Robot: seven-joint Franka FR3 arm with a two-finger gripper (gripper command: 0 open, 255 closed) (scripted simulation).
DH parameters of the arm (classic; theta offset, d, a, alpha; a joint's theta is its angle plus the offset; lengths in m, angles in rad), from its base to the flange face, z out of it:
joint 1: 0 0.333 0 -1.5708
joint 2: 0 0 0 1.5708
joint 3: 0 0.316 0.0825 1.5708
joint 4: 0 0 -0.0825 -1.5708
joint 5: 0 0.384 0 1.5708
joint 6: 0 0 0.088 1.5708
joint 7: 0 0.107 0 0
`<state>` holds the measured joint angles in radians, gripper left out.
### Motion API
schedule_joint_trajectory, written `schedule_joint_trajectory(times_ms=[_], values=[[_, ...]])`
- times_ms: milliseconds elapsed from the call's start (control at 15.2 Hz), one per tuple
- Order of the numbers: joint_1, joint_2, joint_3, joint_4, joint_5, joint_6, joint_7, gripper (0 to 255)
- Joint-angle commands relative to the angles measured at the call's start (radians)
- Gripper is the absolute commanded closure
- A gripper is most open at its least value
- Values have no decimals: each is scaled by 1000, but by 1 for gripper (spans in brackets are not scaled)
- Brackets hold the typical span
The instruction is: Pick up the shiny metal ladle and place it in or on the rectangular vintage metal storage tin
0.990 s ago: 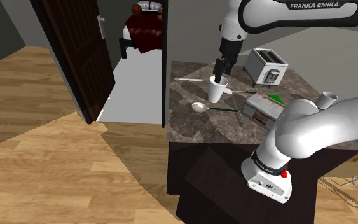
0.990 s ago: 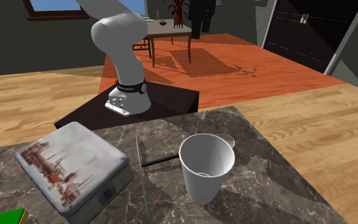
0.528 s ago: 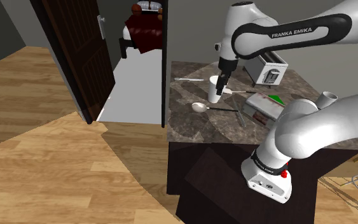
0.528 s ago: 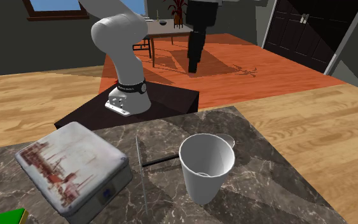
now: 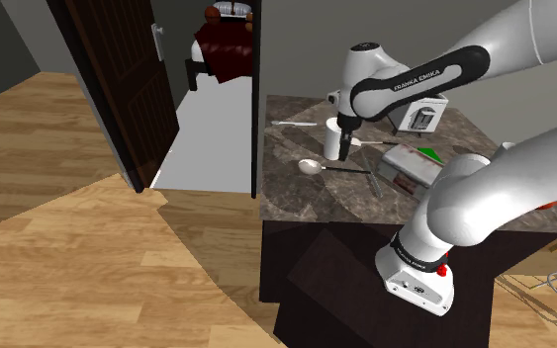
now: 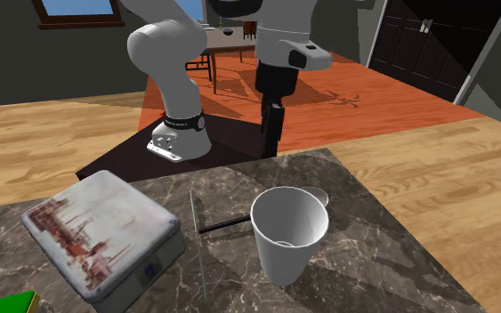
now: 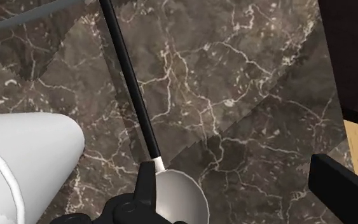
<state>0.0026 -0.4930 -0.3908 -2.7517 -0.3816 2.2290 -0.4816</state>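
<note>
The gripper is seen spread apart over the ladle, whose bowl is laid just beside the white cup.

Marble counter: ladle, tin, cup

White rounded arm, dark joints, FRANKA EMIKA lettering, black tool

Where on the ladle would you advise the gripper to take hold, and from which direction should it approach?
Probably the thin black handle of the ladle, mid-length, from straight above with the jaws set across it: it lies flat on the marble counter, and there it stands clear of the white cup.
</note>
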Motion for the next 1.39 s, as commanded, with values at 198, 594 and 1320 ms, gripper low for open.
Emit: schedule_joint_trajectory(times_ms=[198,594,1320], values=[[6,217,-93,1,-65,232,-149,0],[19,467,-158,43,-44,456,-314,0],[9,596,-153,46,19,580,-357,0]])
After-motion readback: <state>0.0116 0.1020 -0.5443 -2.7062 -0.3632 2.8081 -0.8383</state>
